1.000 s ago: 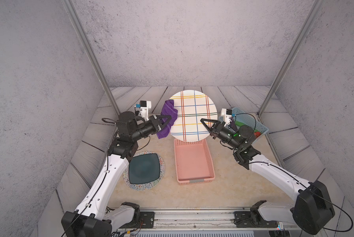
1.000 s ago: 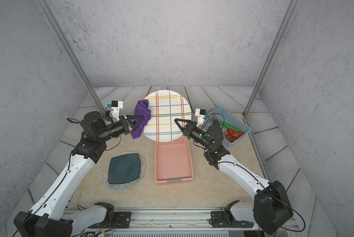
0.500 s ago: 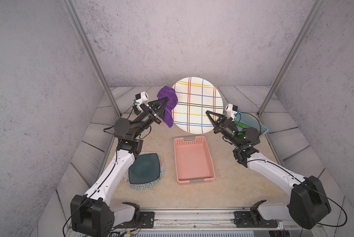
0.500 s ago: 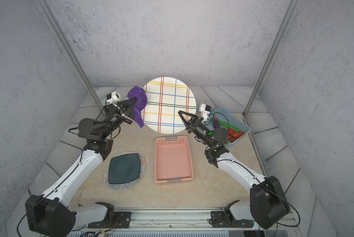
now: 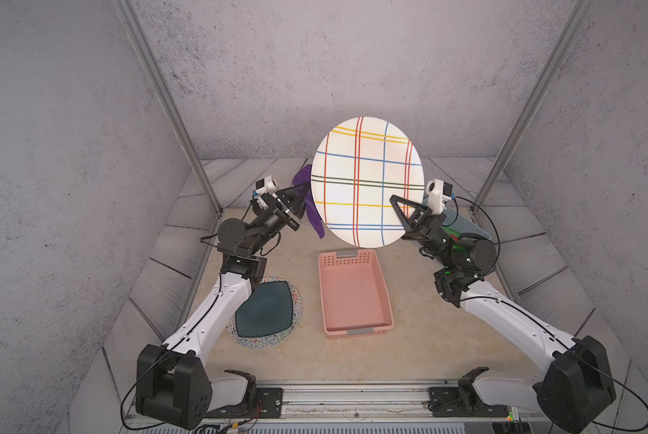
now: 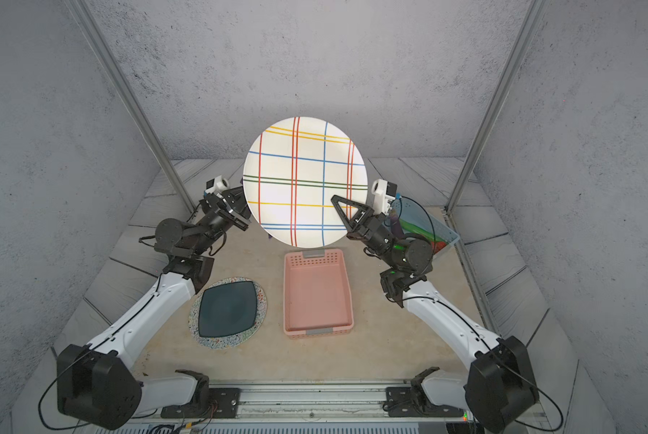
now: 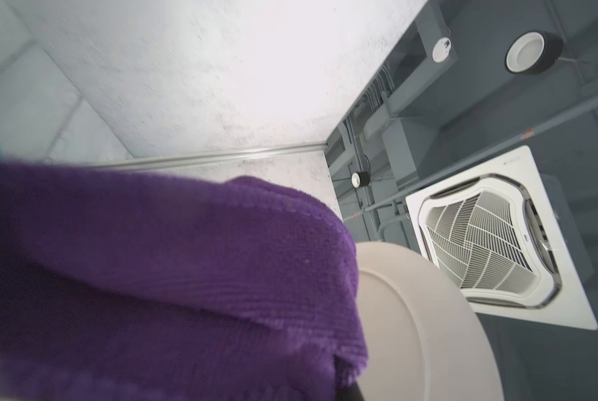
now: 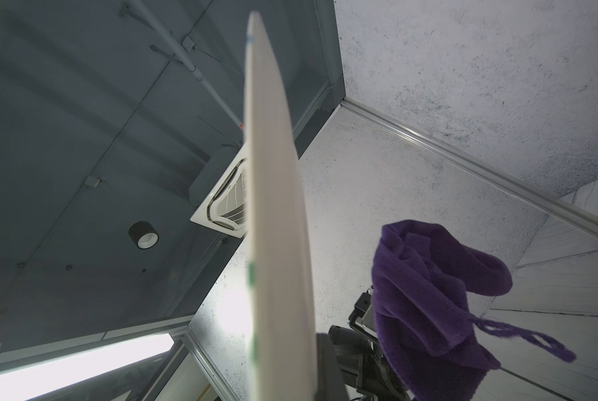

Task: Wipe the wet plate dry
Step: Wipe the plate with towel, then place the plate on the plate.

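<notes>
- R gripper (image 5: 398,206): shut tight on the low rim of the plate (image 5: 367,180). One finger is in front, the other is behind.
- The plate is up in the air, standing on its edge. Its stripy face looks at the top cams. It hangs over the far end of the pink basket (image 5: 352,297).
- L gripper (image 5: 302,191): shut on the purple cloth (image 5: 313,212). The cloth hangs down from it.
- The cloth is just beside the plate's edge, on the back side. The R wrist view shows a gap btw the cloth (image 8: 429,295) and the plate (image 8: 273,208), so prob. not touching right now.
- Done so far: plate is held up, cloth is held up, both are close.
- Left to do: finish the wipe, take the cloth away, lower the plate & let go of it. I think most of the job is done.
- Can't see any drops, so can't tell how wet it is.
- The dark plate (image 5: 264,315) on its dotty mat lies flat by the L arm, well apart.
</notes>
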